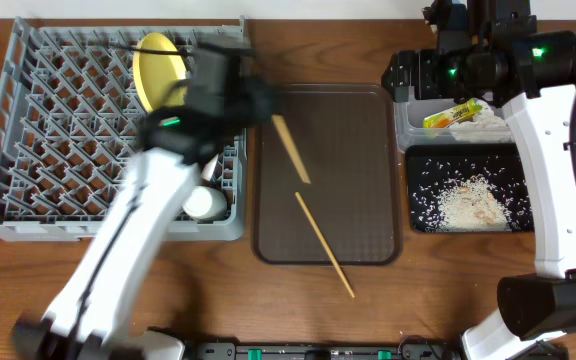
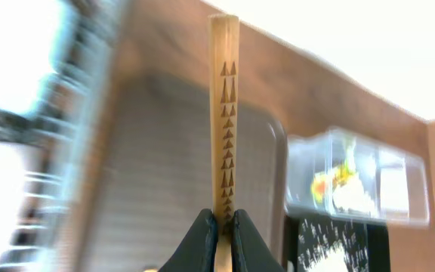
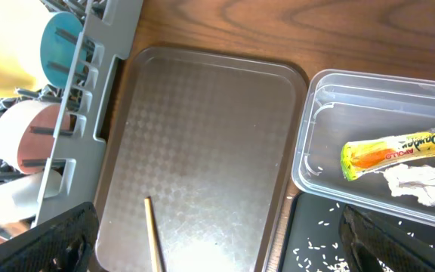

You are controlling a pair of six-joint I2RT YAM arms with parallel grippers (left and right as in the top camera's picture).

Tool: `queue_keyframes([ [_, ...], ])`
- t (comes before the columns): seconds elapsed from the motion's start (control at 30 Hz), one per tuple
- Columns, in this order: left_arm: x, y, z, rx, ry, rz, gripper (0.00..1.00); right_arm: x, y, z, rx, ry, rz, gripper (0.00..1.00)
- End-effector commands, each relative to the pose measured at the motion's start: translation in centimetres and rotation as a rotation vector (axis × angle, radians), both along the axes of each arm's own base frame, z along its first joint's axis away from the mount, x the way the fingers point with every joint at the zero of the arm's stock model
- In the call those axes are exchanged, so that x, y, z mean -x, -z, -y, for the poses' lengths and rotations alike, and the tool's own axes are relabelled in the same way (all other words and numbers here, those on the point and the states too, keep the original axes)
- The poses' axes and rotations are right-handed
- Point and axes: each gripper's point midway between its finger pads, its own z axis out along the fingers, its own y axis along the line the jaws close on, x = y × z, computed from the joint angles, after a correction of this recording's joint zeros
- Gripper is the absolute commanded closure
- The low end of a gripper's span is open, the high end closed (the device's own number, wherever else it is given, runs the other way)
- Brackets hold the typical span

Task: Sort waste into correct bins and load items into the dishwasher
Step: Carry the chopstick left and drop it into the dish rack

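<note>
Dish rack (image 1: pixel 48 130) occupies the left side of the table. It holds a yellow plate (image 1: pixel 158 70) on edge near the far side. A blue bowl (image 3: pixel 59 49), a white bowl (image 3: pixel 29 136) and a white cup (image 1: pixel 206 203) stand along the right wall.

Brown tray (image 1: pixel 358 180) lies just right of the rack, at table centre.

Left arm (image 1: pixel 118 250): extends from the near-left corner diagonally across the rack. Its wrist is at the rack's far-right corner. The left gripper (image 2: pixel 219 230) is clamped on one chopstick (image 2: pixel 223 128), which points away from the fingers over the far-left part of the brown tray. Its free end does not touch the tray. The left wrist view is blurred.

Right arm (image 1: pixel 553 170): rises from the near-right corner and reaches to the far side, above the bins. The right gripper (image 3: pixel 217 242) is spread wide and holds nothing.

Clear tub (image 1: pixel 408 130) sits far right. It contains a yellow-green wrapper (image 1: pixel 453 115) and crumpled paper (image 1: pixel 483 125), touching each other.

Black tray (image 1: pixel 423 215) sits just in front of the tub and holds the rice scraps (image 1: pixel 473 205).

Second chopstick (image 1: pixel 323 243) lies diagonally on the brown tray. Its near end passes over the front rim above the table.
</note>
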Motion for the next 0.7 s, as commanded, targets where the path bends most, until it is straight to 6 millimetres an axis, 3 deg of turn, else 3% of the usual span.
queue_keyframes([
  [0.0, 0.9, -0.6, -6.9, -0.167, -0.162, 0.002, 0.92, 0.0, 0.2, -0.4, 0.002, -0.007, -0.004, 0.01],
  [0.1, 2.2, 0.5, -11.6, -0.296, -0.268, -0.066, 0.92, 0.0, 0.2, -0.4, 0.002, -0.007, -0.004, 0.01],
  [0.17, 2.2, 1.4, -13.0, -0.394, -0.220, -0.089, 0.92, 0.0, 0.2, -0.4, 0.002, -0.007, -0.004, 0.01],
  [0.3, 1.5, 4.0, -14.3, -0.568, -0.103, -0.139, 0.92, 0.0, 0.2, -0.4, 0.002, -0.007, -0.004, 0.01],
  [0.47, 0.7, 7.5, -17.9, -0.841, -0.096, -0.282, 0.92, 0.0, 0.2, -0.4, 0.002, -0.007, -0.004, 0.01],
  [0.67, -0.2, 10.7, -18.0, -0.919, 0.008, -0.360, 0.92, 0.0, 0.2, -0.4, 0.002, -0.007, -0.004, 0.01],
])
